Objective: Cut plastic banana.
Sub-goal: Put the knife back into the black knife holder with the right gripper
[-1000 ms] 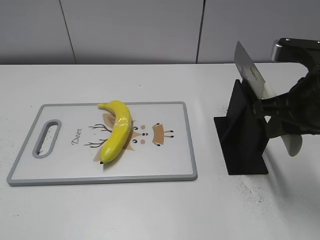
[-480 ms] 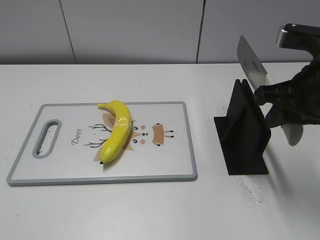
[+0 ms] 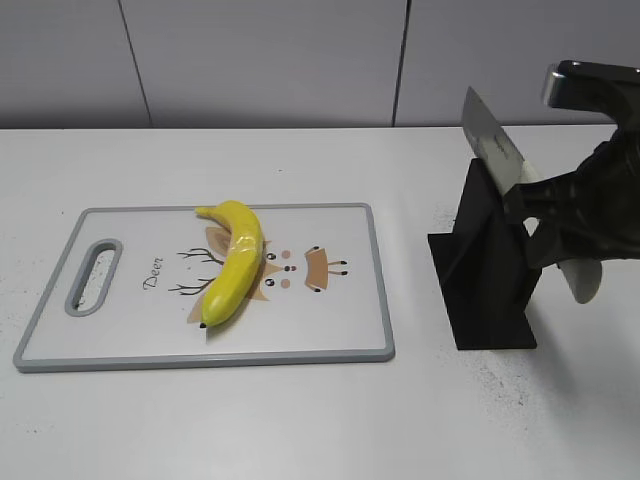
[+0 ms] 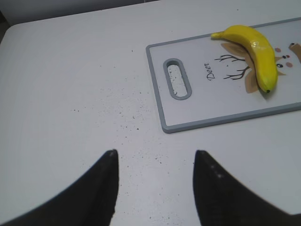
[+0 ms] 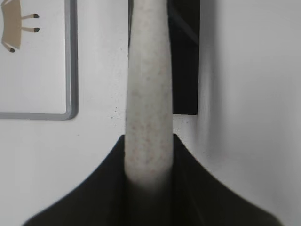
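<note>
Two pincers: both showing, only one working.
Left pincer (image 4: 155, 188): hovering over bare table (image 4: 70, 94), jaws spread wide, gripping nothing.
Right pincer (image 5: 148, 162): clamping the pale handle of the knife (image 3: 495, 150), blade angling up above the black knife stand (image 3: 485, 270).
Step in hand: judging by the blade's place at the stand, lowering the knife in; cutting not yet begun.
Plastic banana (image 3: 233, 258): lying whole on the cutting board (image 3: 330, 345), across the deer print, well apart from the knife.
Next move: probably calling for seating the blade in the stand and letting go of the handle.
Exterior view: showing blade, stand and banana together, missing the left pincer.
Right wrist view: showing handle (image 5: 146, 94) between the fingers, hiding blade and banana.
Left wrist view: showing banana (image 4: 256, 49) and board handle slot, missing the knife.
</note>
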